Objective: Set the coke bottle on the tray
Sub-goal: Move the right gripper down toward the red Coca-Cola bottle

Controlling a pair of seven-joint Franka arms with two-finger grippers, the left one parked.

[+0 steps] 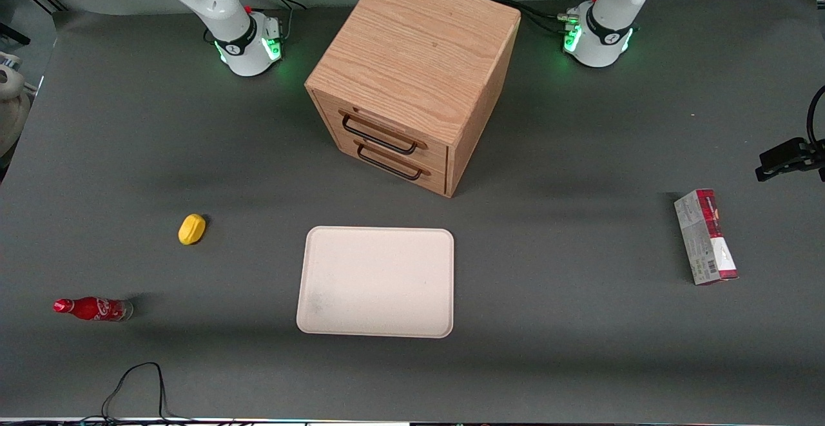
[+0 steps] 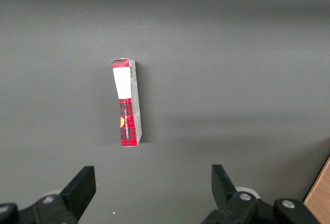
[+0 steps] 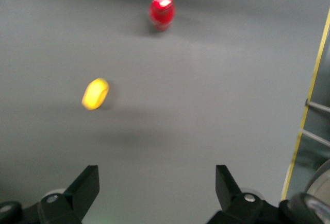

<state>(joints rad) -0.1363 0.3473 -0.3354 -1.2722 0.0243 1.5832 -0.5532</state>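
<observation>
Dark grey table, wooden two-drawer cabinet, black cable at edge

Wood drawer cab., yellow obj., carton

A red-and-white carton box is lying flat on the grey table, with a wooden corner showing nearby.

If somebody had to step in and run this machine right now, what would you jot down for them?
Claw: open, holding nothing, up in the air over bare table near the yellow object.
Coke bottle: untouched, at the working arm's end of the table, nearer the front camera than the yellow object.
Tray: mid-table, in front of the wooden drawer cabinet, nothing on it.
Done: nothing yet.
Left: reach the bottle, grip it, carry it to the tray, set it down.
</observation>
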